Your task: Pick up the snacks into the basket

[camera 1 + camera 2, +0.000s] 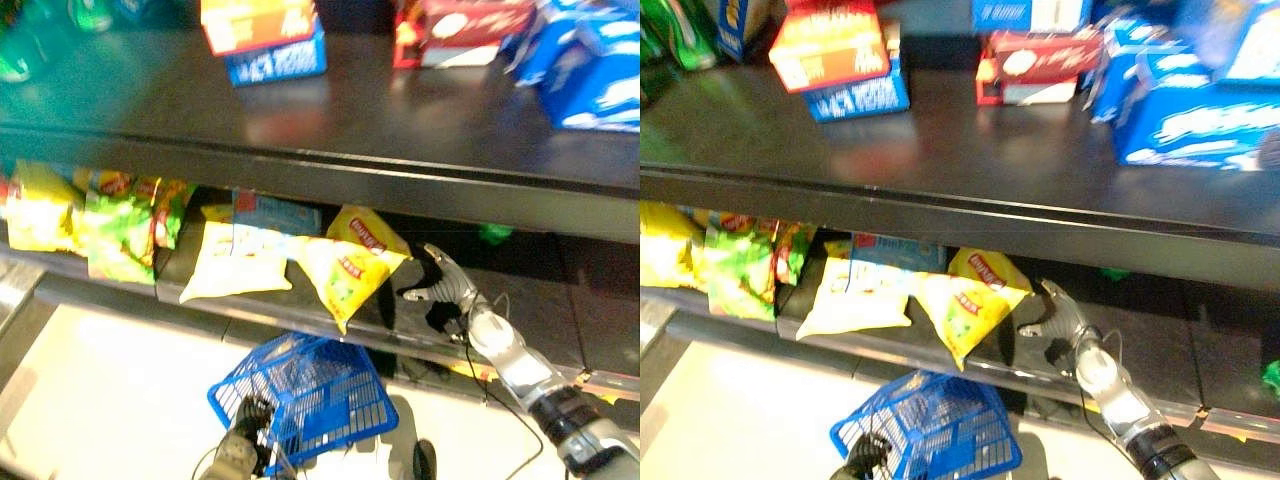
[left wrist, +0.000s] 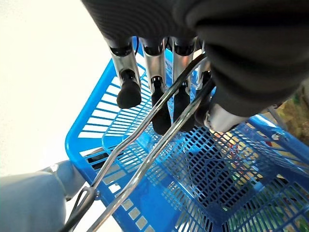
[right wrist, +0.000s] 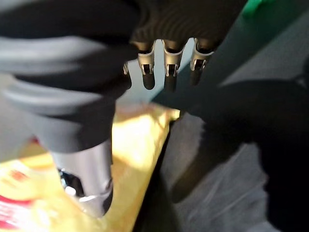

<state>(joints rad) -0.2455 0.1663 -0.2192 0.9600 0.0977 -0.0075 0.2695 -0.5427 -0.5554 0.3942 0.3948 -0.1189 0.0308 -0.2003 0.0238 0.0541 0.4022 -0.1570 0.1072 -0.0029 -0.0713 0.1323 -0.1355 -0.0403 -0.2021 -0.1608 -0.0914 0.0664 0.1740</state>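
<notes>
snack shelves above a blue basket

lower shelf [image 1: 520, 330] carries the yellow snack bag [image 1: 345, 275]; right hand [image 1: 440, 285] beside it, fingers spread, holding nothing. below, the blue basket [image 1: 310, 390] hangs from the left hand [image 2: 159, 96], fingers curled round its wire handle [image 2: 145, 159].

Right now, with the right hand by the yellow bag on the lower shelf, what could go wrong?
1. The yellow snack bag hangs over the shelf edge; a nudge from the open right hand could tip it to the floor, missing the blue basket.
2. The left hand holds the basket by thin wire handles, so it may swing or tilt.
</notes>
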